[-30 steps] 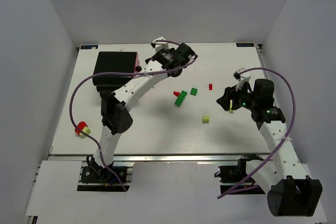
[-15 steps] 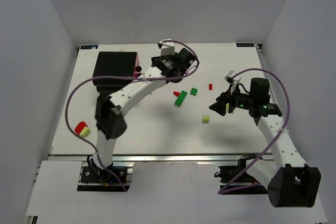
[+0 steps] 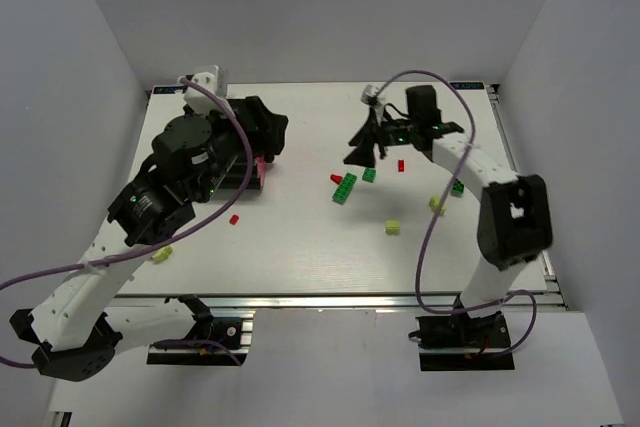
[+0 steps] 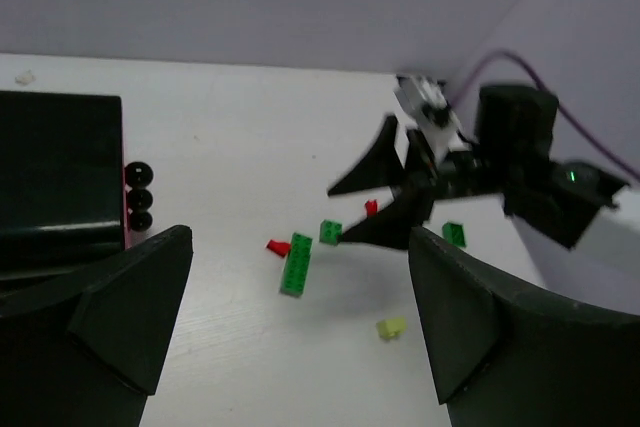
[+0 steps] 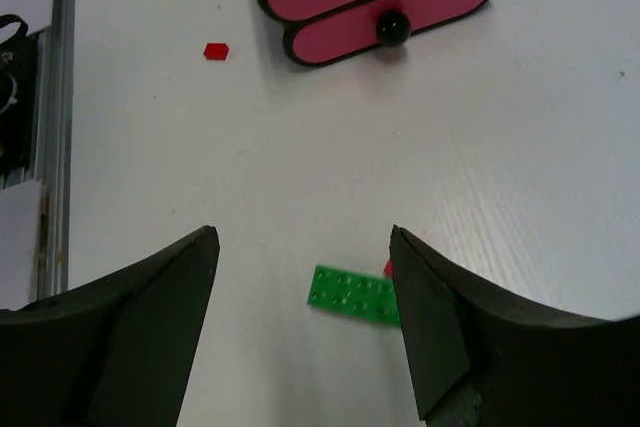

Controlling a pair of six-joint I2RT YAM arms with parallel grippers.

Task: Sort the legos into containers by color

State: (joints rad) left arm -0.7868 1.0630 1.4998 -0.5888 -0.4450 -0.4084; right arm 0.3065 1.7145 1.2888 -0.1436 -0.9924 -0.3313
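The long green strip (image 3: 344, 188) lies mid-table, its long axis running from near-left to far-right, with a red brick (image 3: 336, 178) just beside its far end. The right gripper (image 3: 358, 150) hovers just beyond it, arm stretched leftward, jaws apart and empty. The left gripper (image 4: 300, 235), raised beside the black cabinet (image 4: 55, 167), gapes wide, holding nothing

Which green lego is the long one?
The green strip mid-table, beside a red piece. The near green brick just right of it and the far green brick farther right are both short.
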